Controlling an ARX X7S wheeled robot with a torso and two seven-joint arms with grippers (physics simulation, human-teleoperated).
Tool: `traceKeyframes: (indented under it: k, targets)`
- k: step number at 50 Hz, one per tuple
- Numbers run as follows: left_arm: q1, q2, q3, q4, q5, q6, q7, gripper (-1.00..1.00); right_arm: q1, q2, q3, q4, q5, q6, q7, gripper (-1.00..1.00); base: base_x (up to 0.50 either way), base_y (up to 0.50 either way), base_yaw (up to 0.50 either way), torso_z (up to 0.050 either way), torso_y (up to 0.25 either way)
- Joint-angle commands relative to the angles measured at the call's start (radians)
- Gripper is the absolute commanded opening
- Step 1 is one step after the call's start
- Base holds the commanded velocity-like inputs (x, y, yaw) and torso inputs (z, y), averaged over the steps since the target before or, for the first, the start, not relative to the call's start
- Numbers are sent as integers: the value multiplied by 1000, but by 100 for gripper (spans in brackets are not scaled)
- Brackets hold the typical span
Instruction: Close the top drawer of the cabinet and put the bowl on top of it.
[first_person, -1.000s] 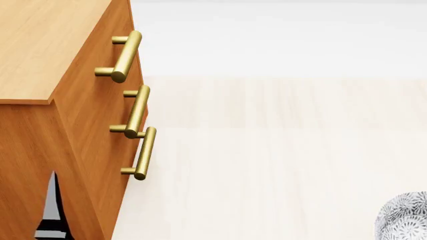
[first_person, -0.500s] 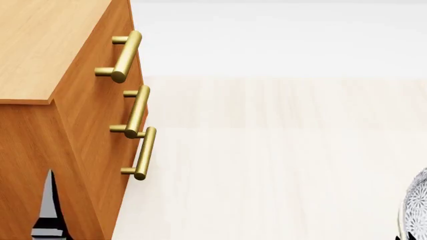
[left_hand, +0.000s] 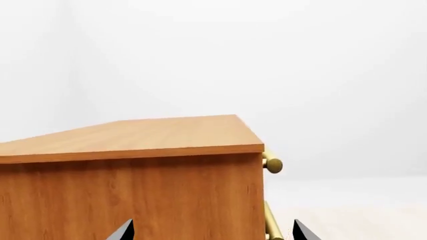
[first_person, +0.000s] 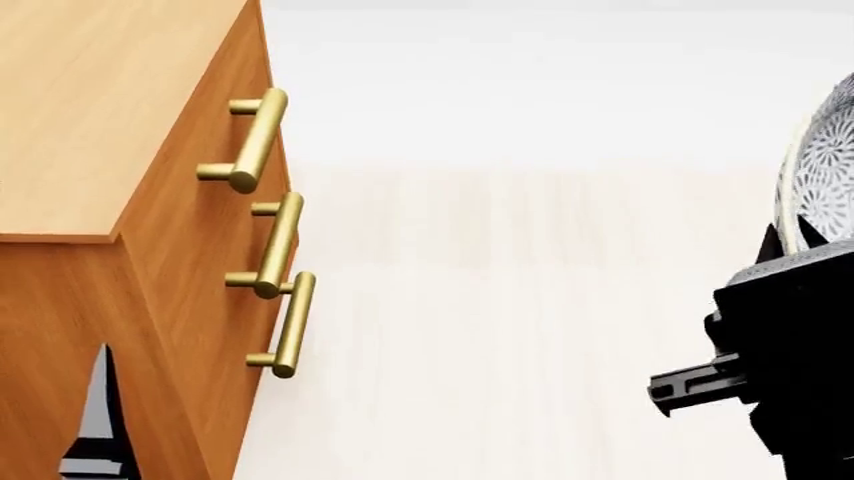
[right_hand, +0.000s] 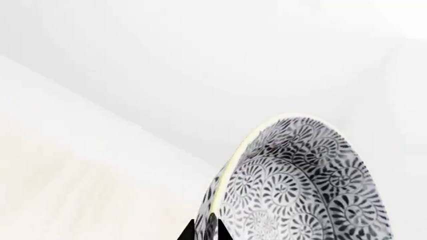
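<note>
The cabinet (first_person: 80, 120) stands at the left of the head view, and its side and top show at the lower left of the left wrist view. The top drawer (first_person: 200, 120) has a brass handle (first_person: 250, 139), and its front lies flush with the two drawers below. My right gripper (right_hand: 205, 231) is shut on the rim of the bowl (right_hand: 300, 185), a white bowl with a dark grey leaf pattern. It holds the bowl (first_person: 821, 170) tilted on edge at the far right, well away from the cabinet. My left gripper (left_hand: 213, 235) is open beside the cabinet's side wall, below the top.
Pale wood floor (first_person: 534, 330) spreads between the cabinet and my right arm (first_person: 787, 370). A white wall (first_person: 534, 70) rises behind. One left finger (first_person: 99, 420) shows against the cabinet side.
My right arm has risen into the head view at the right, lifting the bowl from the bottom corner to mid-height. The view has shifted slightly, so the cabinet sits lower.
</note>
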Motion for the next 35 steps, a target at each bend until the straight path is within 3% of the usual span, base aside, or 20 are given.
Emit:
traceKeyframes:
  k: [1,16,35]
  targets:
    - [-4,-1,-16,-17,-42,-1,14,100,211,-151,113,59,160,203,5,-100,0,0,0,34,141]
    - [-15,0,-59,-40,-138,-4,42,100,326,-400,154,243,189,289,-57,-100,0,0,0,20,232]
    - [-43,-1,-57,-60,-157,-24,38,100,423,-706,201,558,172,301,-184,-100,0,0,0,1,250]
